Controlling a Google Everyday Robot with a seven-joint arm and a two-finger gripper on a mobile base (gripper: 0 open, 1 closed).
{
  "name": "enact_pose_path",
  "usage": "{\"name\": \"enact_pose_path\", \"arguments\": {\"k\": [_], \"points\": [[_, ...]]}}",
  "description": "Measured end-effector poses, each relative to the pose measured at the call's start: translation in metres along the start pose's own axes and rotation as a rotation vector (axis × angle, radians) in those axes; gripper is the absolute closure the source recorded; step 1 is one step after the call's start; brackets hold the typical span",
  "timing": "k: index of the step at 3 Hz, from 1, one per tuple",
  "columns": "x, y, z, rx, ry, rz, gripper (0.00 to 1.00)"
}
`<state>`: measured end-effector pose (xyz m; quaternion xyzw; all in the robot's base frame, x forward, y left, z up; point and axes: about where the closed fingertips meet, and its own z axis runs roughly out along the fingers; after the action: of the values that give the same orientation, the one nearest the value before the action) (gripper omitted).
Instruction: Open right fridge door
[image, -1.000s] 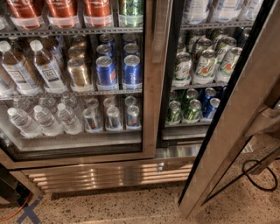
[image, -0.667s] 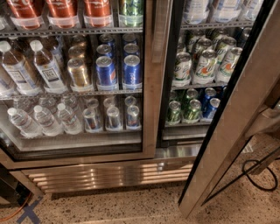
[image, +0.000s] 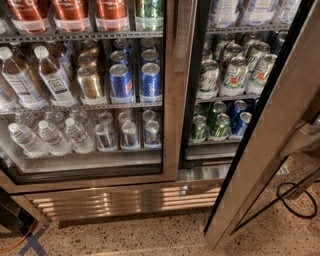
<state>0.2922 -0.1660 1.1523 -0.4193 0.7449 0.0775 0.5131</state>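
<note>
The right fridge door, glass in a wide brushed stainless-steel frame (image: 282, 115), stands swung open — green-and-white drink cans (image: 235, 75) exposed behind it; the gripper is outside the frame, so I cannot tell its fingers' state.

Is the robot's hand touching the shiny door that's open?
Cannot tell. The camera view shows the right fridge door swung open; the gripper, seemingly the grey piece at the right edge, lies by the door's outer face, the meeting spot hidden.
</note>
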Motion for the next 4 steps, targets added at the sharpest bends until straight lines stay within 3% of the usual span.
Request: {"name": "enact_pose_path", "arguments": {"k": [4], "points": [[0.0000,0.0000,0.0000,0.000,0.000,0.000,0.66]]}}
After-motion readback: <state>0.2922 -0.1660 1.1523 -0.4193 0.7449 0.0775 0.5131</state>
